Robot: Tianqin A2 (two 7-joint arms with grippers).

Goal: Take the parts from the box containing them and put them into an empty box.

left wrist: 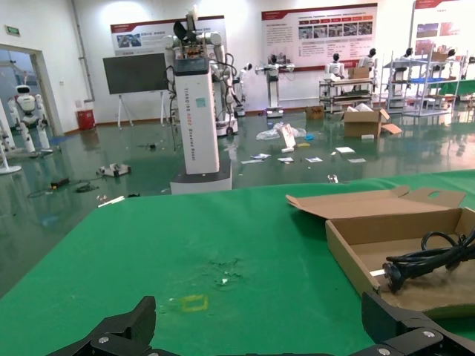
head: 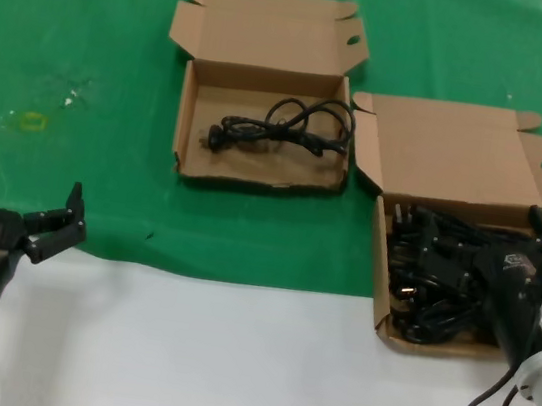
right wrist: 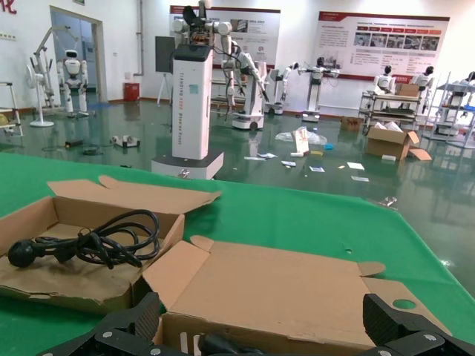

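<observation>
A wide hall with a glossy green floor, wall posters and parked robots lies behind the desk (head: 229, 359), whose far part is under a green cloth (head: 90, 56) and whose near strip is bare white.

The right tool (head: 504, 271) hangs low over the box on the robot's right, the box containing them (head: 479, 157) — its lid folded back, its tray heaped with the parts (head: 426, 285), a dark tangle of looped black cords. In the right wrist view the two finger tips (right wrist: 401, 322) stand well apart, so this tool is spread wide and grips nothing; whether a tip already brushes the heap cannot be told from the head view, where the wrist covers that spot.

The step in hand looks like picking one cord out of the pile. To do it well, I judge the tool should come straight down on a loop that lies uppermost, close on a single strand or a plug body, and lift slowly — the cords are intertwined and a hasty pull could drag neighbours or tip the light tray.

Farther out, up and to the left of the full box and just beside it, sits the empty box (head: 275, 32), also lid-open; it is in fact not empty, for one looped cord (head: 281, 129) already lies in its tray.

The left tool (head: 45, 227) waits parked at the near left over the cloth's edge, fingers spread, holding nothing.
</observation>
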